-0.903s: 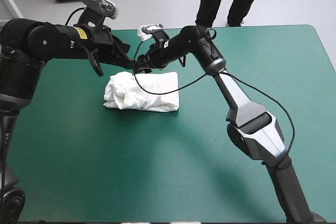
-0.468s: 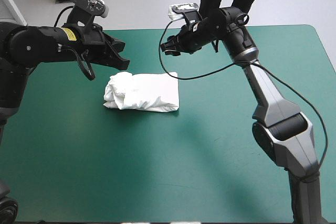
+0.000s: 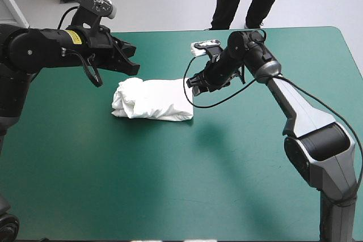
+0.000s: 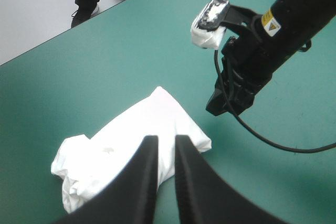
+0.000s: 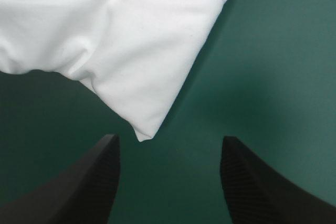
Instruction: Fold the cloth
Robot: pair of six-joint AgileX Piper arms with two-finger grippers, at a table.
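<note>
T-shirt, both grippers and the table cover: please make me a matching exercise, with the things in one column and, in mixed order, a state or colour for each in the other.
Things:
1. T-shirt
2. left gripper
3. right gripper
4. table cover

States:
a. fingers wide apart, empty, at a corner of the white cloth
b. folded white bundle lying flat
c. teal-green
d. fingers nearly together, holding nothing

Pairs: 1-b, 2-d, 3-a, 4-c

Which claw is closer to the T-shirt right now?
Right. The right claw sits open at the far right corner of the T-shirt; the left claw hovers raised beyond its far left end.
</note>
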